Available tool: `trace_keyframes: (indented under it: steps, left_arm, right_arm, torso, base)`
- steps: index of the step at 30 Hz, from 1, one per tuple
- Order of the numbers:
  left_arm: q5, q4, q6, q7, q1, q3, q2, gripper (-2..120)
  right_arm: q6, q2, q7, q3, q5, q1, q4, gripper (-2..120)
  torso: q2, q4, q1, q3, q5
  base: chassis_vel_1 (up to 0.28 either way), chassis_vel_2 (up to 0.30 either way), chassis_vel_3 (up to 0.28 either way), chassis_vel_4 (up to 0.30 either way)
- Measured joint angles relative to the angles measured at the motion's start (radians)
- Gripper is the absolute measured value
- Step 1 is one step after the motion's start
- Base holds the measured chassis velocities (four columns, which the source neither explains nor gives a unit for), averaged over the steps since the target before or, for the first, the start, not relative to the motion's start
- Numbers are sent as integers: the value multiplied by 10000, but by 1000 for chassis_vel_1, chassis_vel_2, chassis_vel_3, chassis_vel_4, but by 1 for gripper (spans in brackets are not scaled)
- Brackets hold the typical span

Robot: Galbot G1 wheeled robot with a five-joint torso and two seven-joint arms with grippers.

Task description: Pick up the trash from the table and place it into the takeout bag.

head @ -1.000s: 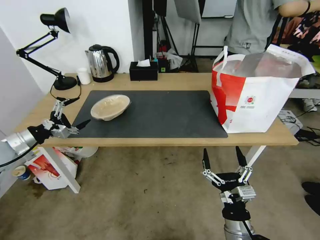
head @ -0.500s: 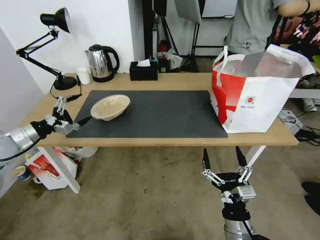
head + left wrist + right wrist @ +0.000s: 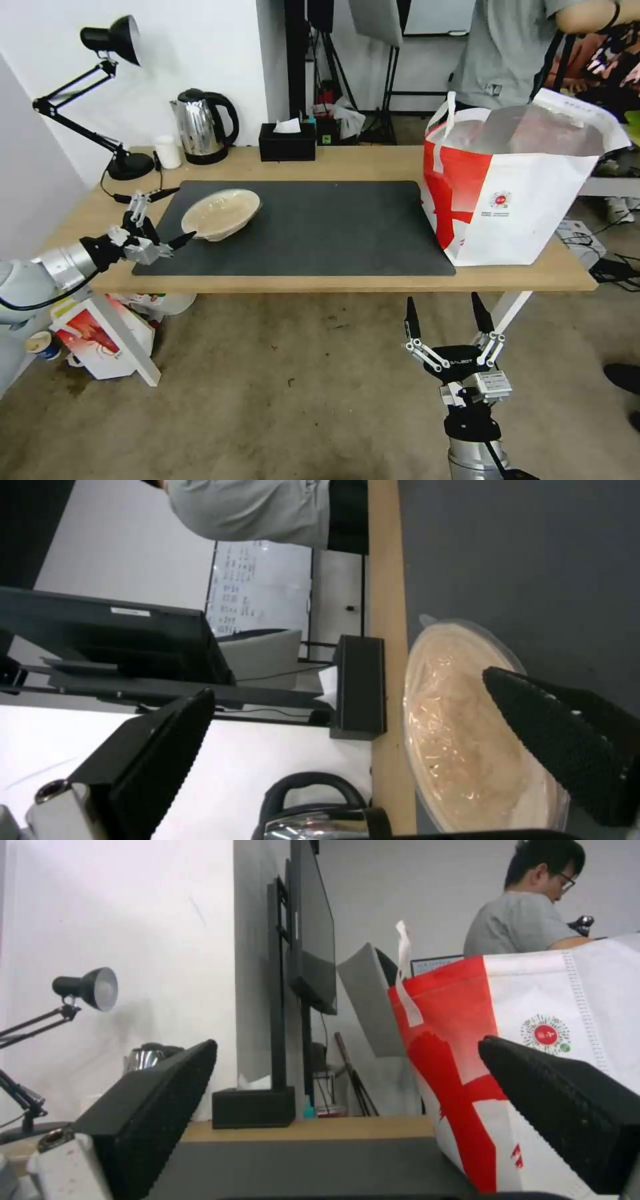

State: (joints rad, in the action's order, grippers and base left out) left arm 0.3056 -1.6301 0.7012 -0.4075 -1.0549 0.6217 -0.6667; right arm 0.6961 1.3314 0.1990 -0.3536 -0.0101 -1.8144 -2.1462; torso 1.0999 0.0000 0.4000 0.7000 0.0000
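One bowl (image 3: 221, 213) remains on the bench (image 3: 347, 162), just ahead of the spread left claw (image 3: 172, 215), ungrasped. The bag (image 3: 517, 193) awaits; the right claw (image 3: 445, 315) hangs spread.

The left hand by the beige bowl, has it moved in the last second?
Yes. The left hand, open, has moved toward the beige bowl, which stayed put on the mat; one fingertip now nearly reaches its rim.

A white wall (image 3: 200, 60) rises behind the desk, where a black desk lamp (image 3: 110, 40) leans on its jointed arm. The floor (image 3: 287, 400) is bare stained concrete (dull grey-brown). Black stands (image 3: 333, 67) crowd the far corner.
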Motion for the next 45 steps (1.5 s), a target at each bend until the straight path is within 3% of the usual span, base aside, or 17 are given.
trace_keyframes:
  steps: [16,45]
  left_arm:
    - [-85,180,62,-273,22,-112,182,100]
    - [512,811,244,-426,769,-813,-395,100]
  right_arm:
    - [0,0,0,1,0,0,0,100]
    - [0,0,0,0,-1,0,0,100]
  torso:
    - [0,1,0,0,0]
    - [2,0,0,0,0]
  base:
    - [0,0,0,0]
    - [0,0,0,0]
